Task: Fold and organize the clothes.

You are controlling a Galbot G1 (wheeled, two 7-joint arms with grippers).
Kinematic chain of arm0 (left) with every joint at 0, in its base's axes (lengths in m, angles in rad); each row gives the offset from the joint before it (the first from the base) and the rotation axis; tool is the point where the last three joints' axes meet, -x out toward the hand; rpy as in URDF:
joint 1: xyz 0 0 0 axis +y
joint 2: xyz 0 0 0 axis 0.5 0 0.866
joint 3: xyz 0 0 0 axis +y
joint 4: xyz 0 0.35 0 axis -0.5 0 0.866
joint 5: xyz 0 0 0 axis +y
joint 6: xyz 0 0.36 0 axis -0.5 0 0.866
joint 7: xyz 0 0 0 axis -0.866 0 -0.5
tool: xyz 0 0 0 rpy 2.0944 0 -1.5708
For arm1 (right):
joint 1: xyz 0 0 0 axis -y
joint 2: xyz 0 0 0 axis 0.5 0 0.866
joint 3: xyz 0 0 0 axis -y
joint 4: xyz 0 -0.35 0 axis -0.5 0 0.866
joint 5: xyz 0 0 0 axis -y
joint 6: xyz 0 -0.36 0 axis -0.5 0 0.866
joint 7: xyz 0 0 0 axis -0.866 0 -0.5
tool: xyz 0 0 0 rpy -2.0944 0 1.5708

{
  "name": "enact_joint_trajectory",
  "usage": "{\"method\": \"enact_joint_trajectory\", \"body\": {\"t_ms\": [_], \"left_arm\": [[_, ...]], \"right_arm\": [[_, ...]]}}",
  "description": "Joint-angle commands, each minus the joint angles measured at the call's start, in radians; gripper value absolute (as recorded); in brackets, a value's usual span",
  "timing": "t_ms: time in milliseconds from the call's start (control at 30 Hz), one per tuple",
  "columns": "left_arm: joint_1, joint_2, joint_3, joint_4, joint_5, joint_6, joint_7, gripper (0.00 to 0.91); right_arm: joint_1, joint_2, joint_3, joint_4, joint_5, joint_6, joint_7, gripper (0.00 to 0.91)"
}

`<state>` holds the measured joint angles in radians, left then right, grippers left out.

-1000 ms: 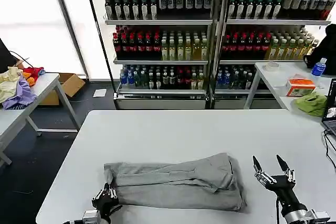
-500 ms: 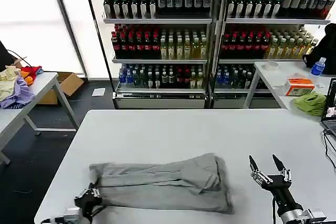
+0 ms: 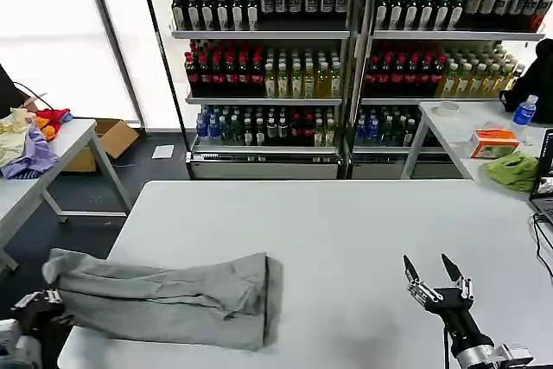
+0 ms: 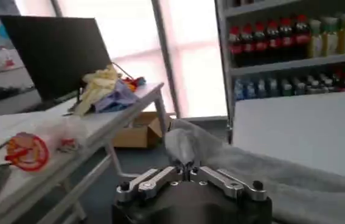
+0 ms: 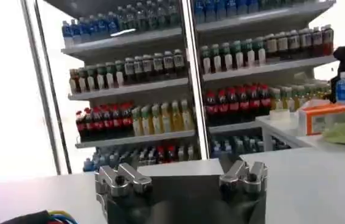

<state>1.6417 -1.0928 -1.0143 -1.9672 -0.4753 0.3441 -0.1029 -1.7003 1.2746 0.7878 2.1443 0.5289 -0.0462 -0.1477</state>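
left tool [image 3: 39,302] low at the near left corner of the white bench [image 3: 346,222], clamped on the end of the grey shirt [image 3: 164,295]; in the left wrist view the tips [image 4: 187,169] meet on a bunched fold of grey cloth [image 4: 187,143]. shirt folded into a long band, lying along the near left edge of the bench, gripped end hanging just past the corner, other end flat nearer the middle. no print or collar visible from here.

right tool [image 3: 436,285] hovering above the near right of the bench, well apart from the shirt, tips spread, holding nothing.

step judged: dragging or setting the folded band to one side. to do well: keep pull low and level with the bench top so layers stay stacked; avoid drawing further off the edge, else the hanging end may drag the rest down; let go only with the cloth fully supported. free right tool could pin the far end if folds begin to slip.

writing: none readable. bottle labels on the shelves [image 3: 346,84] too small; orange box [image 3: 494,142] on the side table, lettering unclear.
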Motion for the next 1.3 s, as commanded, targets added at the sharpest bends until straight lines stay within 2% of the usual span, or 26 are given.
{"method": "enact_joint_trajectory", "body": {"t_ms": [33, 100, 200, 333, 367, 500, 633, 667, 733, 833, 1000, 1167, 1200, 1267, 1300], "left_arm": [[-0.012, 0.141, -0.157, -0.014, -0.216, 0.049, 0.029, 0.030], [-0.024, 0.138, -0.131, -0.060, -0.221, 0.059, 0.024, 0.030], [-0.039, 0.124, -0.085, -0.154, -0.250, 0.098, 0.011, 0.030], [-0.067, 0.077, 0.026, -0.256, -0.212, 0.106, -0.001, 0.030], [-0.068, 0.050, 0.095, -0.326, -0.216, 0.126, -0.006, 0.030], [-0.066, 0.008, 0.295, -0.392, -0.193, 0.130, -0.019, 0.030], [-0.055, -0.055, 0.463, -0.379, -0.059, 0.100, -0.025, 0.030], [-0.044, -0.075, 0.523, -0.368, 0.058, 0.057, -0.031, 0.030], [-0.023, -0.102, 0.576, -0.354, 0.158, 0.018, -0.017, 0.030], [0.006, -0.132, 0.664, -0.317, 0.241, -0.024, -0.015, 0.030], [0.011, -0.132, 0.771, -0.276, 0.284, -0.035, -0.021, 0.030], [-0.005, -0.100, 0.848, -0.268, 0.259, 0.002, -0.017, 0.030], [-0.009, -0.099, 0.853, -0.263, 0.261, 0.004, -0.016, 0.040], [-0.044, -0.093, 0.864, -0.217, 0.261, 0.013, -0.028, 0.151], [-0.061, -0.093, 0.872, -0.192, 0.231, 0.044, -0.046, 0.383]], "right_arm": [[-0.016, -0.006, -0.015, 0.048, 0.040, -0.044, 0.002, 0.907], [-0.012, -0.001, -0.021, 0.043, 0.005, -0.031, 0.000, 0.907], [-0.023, 0.002, -0.021, 0.060, 0.026, -0.050, 0.008, 0.907], [-0.034, -0.002, -0.010, 0.074, 0.004, -0.044, 0.002, 0.907], [-0.038, -0.002, -0.009, 0.075, 0.007, -0.044, 0.005, 0.907], [-0.059, 0.000, -0.022, 0.102, 0.019, -0.069, 0.012, 0.907], [-0.043, 0.000, -0.046, 0.109, -0.028, -0.081, 0.014, 0.907], [-0.042, -0.002, -0.046, 0.116, -0.025, -0.090, 0.019, 0.907], [-0.044, -0.007, -0.041, 0.129, -0.025, -0.101, 0.019, 0.907], [-0.042, -0.008, -0.042, 0.140, -0.030, -0.105, 0.020, 0.907], [-0.039, 0.001, -0.070, 0.146, -0.061, -0.113, 0.014, 0.907], [-0.022, 0.001, -0.093, 0.148, -0.068, -0.126, 0.024, 0.907], [-0.021, 0.003, -0.093, 0.151, -0.070, -0.127, 0.023, 0.907], [-0.022, 0.014, -0.096, 0.159, -0.062, -0.137, 0.027, 0.907], [-0.026, 0.016, -0.098, 0.172, -0.038, -0.148, 0.029, 0.907]]}}
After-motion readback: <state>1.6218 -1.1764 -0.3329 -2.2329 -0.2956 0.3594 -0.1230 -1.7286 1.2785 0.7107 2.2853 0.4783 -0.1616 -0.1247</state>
